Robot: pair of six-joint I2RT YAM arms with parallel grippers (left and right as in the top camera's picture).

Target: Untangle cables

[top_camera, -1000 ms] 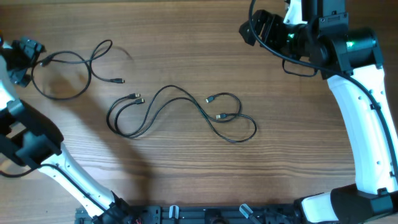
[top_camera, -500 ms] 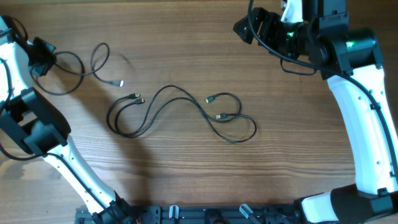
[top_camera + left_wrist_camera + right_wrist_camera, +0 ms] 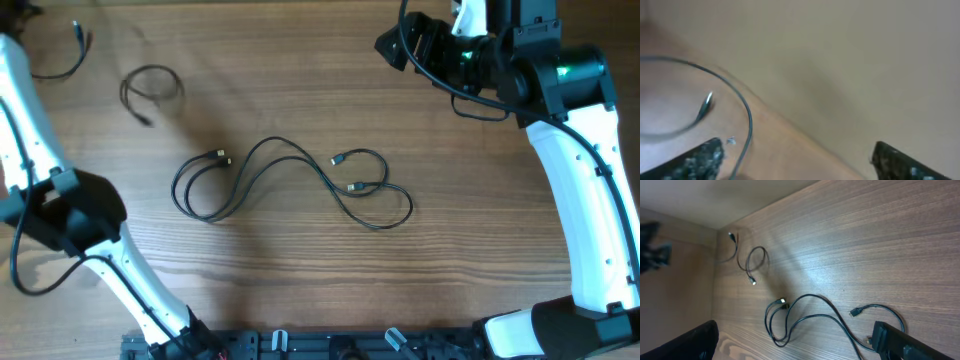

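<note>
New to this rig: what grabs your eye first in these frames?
The black cables stand out first, sprawled in crossing loops across the middle of the wooden table. A smaller cable lies curled on its own toward the far left corner. The right gripper hangs open above the far right side, and the left gripper is open over that far left corner, neither holding anything.

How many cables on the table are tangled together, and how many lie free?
Tangled cables, middle of the table: 2
Free cable, far left corner: 1
Total: 3 cables
</note>
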